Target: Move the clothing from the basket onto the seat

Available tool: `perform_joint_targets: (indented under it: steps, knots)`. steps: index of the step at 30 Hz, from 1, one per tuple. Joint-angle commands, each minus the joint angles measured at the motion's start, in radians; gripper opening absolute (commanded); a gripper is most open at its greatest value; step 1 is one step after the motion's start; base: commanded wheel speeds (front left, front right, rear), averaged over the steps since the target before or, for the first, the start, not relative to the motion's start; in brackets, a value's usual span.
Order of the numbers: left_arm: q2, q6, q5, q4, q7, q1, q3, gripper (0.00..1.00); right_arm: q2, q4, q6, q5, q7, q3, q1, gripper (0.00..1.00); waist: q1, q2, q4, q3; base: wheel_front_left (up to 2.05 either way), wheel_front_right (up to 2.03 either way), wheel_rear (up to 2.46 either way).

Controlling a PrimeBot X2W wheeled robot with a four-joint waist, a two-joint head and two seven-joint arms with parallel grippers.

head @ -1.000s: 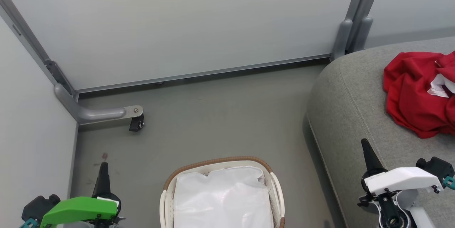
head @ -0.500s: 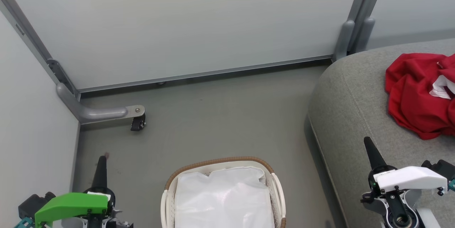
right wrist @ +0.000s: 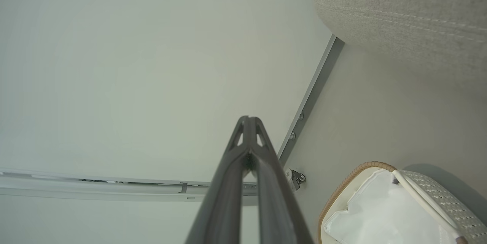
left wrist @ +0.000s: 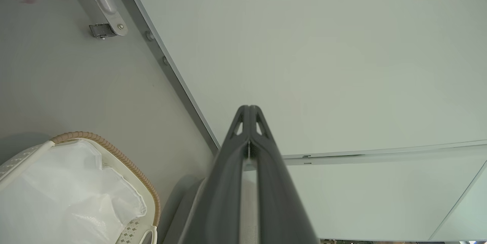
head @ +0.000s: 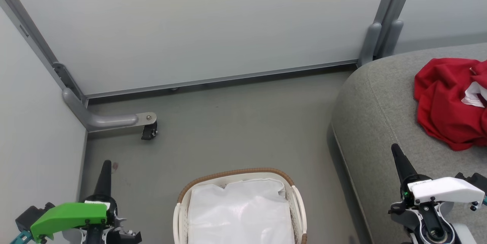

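At frame right, bright red fabric clothing [head: 445, 103] is lying on the grey upholstered seat [head: 376, 122], above the nearer right hand [head: 395, 149]; it and the left hand [head: 106, 164] are hovering pinched closed, empty, flanking the oval white basket [head: 236, 172].

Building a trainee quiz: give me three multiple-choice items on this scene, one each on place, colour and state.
1. Where is the clothing? A in the basket; B on the seat; C on the floor.
2. The basket's rim is: A red; B brown; C green.
3. The left gripper and right gripper are: A both open; B holding clothing; C both shut, empty.
Answers: 1B, the red heap lies on the grey seat; 2B, a brown woven band tops it; 3C, fingers meet with nothing between.
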Motion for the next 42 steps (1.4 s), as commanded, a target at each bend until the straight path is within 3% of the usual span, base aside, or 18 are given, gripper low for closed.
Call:
perform_joint_targets:
  steps: [1,31,42]
  knots:
    - [0.006,-0.004,-0.025,-0.009,0.008,-0.024,0.004,0.0,-0.006,-0.012,-0.001,0.024,0.008,-0.006,0.007,0.0,0.0,-0.0001,0.001,0.0,0.0,0.0,0.0]
    - [0.008,-0.011,-0.221,-0.036,0.064,-0.041,0.029,0.0,-0.008,-0.047,-0.001,0.25,0.065,-0.029,0.017,0.0,0.0,-0.0001,0.014,-0.004,0.0,0.0,0.0]
    - [0.008,-0.011,-0.221,-0.034,0.065,-0.039,0.029,0.0,-0.008,-0.047,-0.001,0.251,0.065,-0.029,0.017,0.0,0.0,-0.0001,0.014,-0.004,0.0,0.0,0.0]
